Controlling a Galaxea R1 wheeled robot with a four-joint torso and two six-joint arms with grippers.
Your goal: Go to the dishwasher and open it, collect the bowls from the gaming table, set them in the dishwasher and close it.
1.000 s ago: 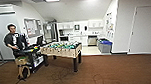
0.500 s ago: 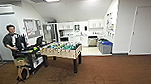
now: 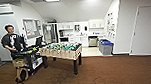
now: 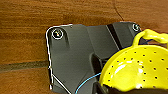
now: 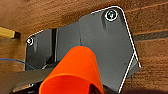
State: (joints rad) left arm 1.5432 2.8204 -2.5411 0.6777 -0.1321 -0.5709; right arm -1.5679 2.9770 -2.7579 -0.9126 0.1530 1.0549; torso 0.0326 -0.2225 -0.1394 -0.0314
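Note:
A pale yellow-green bowl (image 4: pixel 135 67) with small holes and a handle hangs over the brown floor in the left wrist view, with my left gripper (image 4: pixel 117 88) shut on its rim. In the right wrist view my right gripper (image 5: pixel 95 88) is shut on the orange-red bowl (image 5: pixel 75 67), which also hangs above the floor. In the head view, the steel-fronted dishwasher (image 3: pixel 92 41) stands far off in the kitchen at the back. It is too distant to tell how its door stands. The gaming table is in view.
A foosball table (image 3: pixel 63 51) stands ahead on the left on brown carpet (image 3: pixel 113 73). A person (image 3: pixel 12 42) stands at a black cart (image 3: pixel 29 58) on the far left. A blue-lidded bin (image 3: pixel 106 47) is by the right wall, with a white door (image 3: pixel 146 31) further right.
The head view has shifted slightly, so the camera has moved a little. Nothing in the room has visibly changed.

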